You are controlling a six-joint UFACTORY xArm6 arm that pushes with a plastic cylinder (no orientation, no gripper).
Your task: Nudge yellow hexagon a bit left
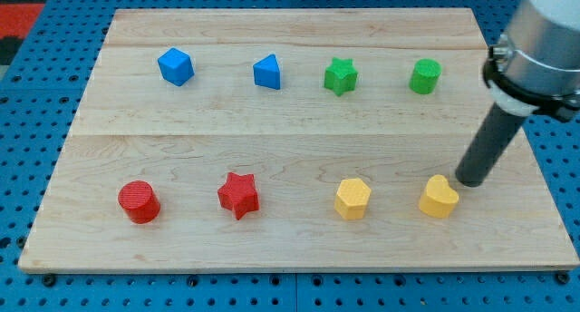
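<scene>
Here your tip sits just right of the yellow heart block, not the yellow hexagon block; no gripper exists to judge.

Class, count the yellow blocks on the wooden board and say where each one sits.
2. The yellow hexagon sits in the bottom row, right of centre. The yellow heart lies further to the view's right, beside my tip. None appear hidden.

The arm's grey wrist enters at the view's top right corner, over the board's right edge. From it the dark rod slants down and to the view's left, my tip resting on the board near its right edge.
</scene>
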